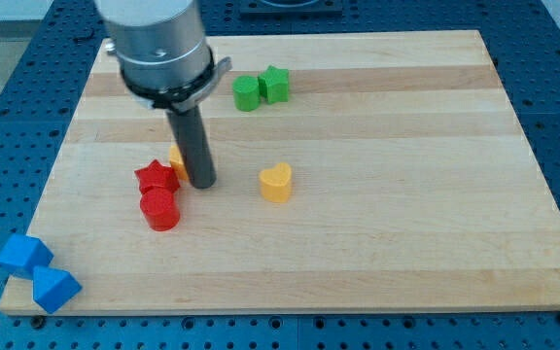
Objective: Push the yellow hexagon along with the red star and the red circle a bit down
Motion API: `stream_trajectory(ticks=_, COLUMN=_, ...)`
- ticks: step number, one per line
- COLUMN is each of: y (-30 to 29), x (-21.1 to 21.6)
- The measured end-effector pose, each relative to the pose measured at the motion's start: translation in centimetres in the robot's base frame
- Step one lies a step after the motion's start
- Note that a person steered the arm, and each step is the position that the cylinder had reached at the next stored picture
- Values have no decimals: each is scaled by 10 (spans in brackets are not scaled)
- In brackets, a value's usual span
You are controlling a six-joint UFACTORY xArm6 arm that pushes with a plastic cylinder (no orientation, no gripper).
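Observation:
The red star (156, 178) lies at the board's left centre, with the red circle (160, 209) touching it just below. The yellow hexagon (177, 160) is mostly hidden behind my rod; only a sliver shows at the star's upper right. My tip (202, 183) rests on the board right next to the star's right side and just below-right of the hexagon.
A yellow heart (276, 182) sits right of my tip. A green circle (247, 94) and a green star (274, 85) stand together near the view's top. Two blue blocks (24, 254) (55, 289) lie at the board's bottom-left corner, partly off the wooden board (406, 224).

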State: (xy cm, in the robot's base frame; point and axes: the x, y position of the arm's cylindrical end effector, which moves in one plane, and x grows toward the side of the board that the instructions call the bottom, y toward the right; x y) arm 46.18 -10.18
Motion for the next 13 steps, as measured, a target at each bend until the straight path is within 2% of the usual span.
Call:
stream_trajectory(ticks=2, y=-5, x=-70)
stream_trajectory(ticks=3, y=-15, x=-77)
stream_trajectory(ticks=10, y=-43, x=-22)
stream_trajectory(ticks=12, y=-84, x=12)
stream_trajectory(ticks=13, y=-86, x=18)
